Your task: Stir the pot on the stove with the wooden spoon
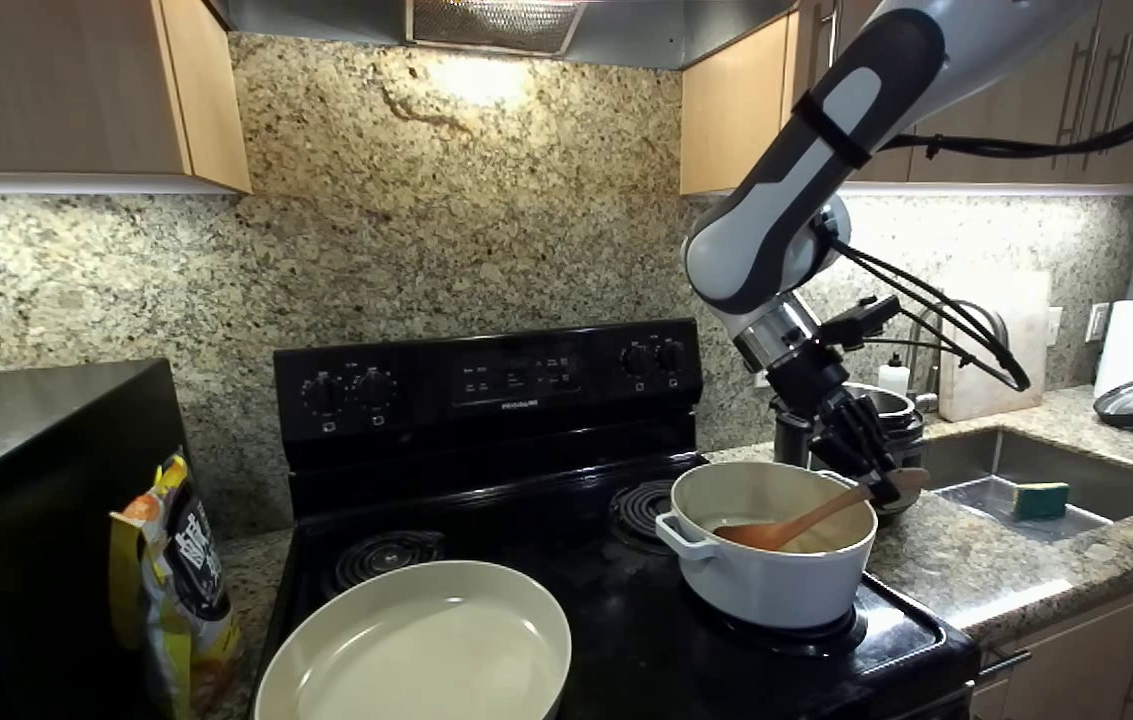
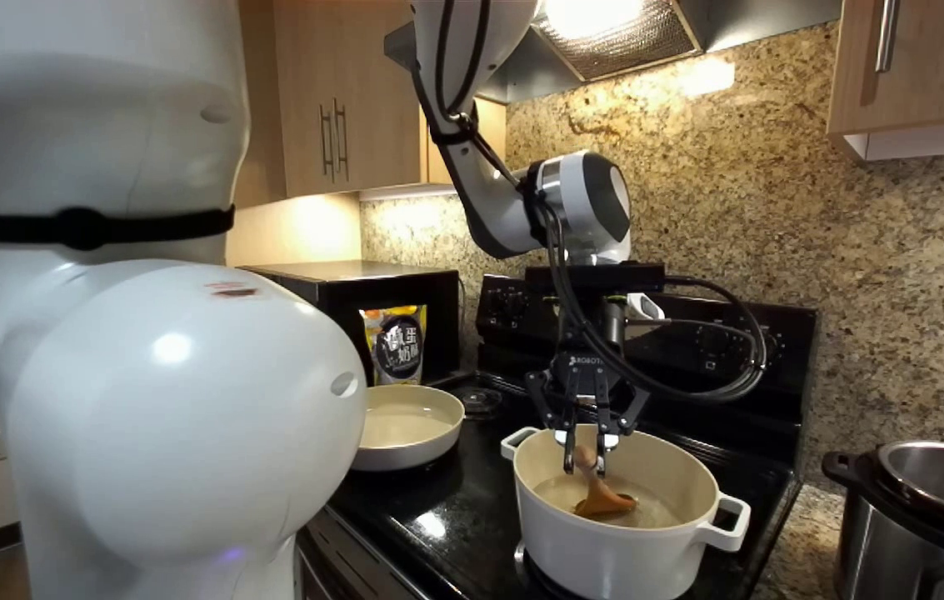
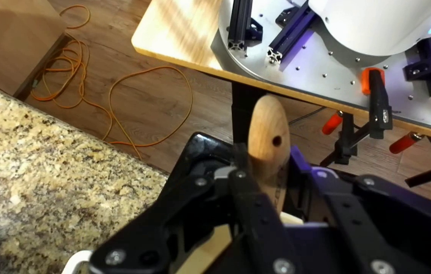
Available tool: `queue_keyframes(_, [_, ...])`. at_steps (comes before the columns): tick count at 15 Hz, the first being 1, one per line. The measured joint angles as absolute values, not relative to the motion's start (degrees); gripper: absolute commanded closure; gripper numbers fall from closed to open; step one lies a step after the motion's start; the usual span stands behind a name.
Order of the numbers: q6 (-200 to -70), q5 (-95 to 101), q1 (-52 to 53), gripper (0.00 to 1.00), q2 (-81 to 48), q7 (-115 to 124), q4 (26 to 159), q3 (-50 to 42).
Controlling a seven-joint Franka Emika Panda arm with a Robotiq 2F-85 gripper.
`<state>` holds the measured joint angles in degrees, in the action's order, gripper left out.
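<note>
The white pot (image 1: 776, 590) stands on a right-hand burner of the black stove (image 1: 606, 610); it also shows in an exterior view (image 2: 605, 558), with a shallow, light brownish liquid inside. The wooden spoon (image 1: 811, 518) leans in the pot, its bowl low in the liquid (image 2: 602, 500) and its handle tilted up past the rim. My gripper (image 1: 883, 487) is above the pot's rim, its fingers on both sides of the handle near the end. In the wrist view the handle's holed end (image 3: 269, 129) sticks out beyond the fingertips (image 3: 271, 156). The gripper looks shut on it.
A shallow pale round dish (image 1: 436, 650) sits on the stove's left side. A shiny steel pot (image 2: 880, 533) stands on the counter beside the stove. A snack bag (image 1: 191, 590) leans by a black microwave (image 1: 46, 560). A sink (image 1: 1126, 480) holds a sponge (image 1: 1039, 500).
</note>
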<state>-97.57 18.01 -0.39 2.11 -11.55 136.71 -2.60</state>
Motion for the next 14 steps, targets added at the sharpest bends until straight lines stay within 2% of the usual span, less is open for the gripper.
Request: queue_keyframes(14, [-98.1, 19.6, 1.1, 0.93, 0.5, -11.3, 136.9, 0.5])
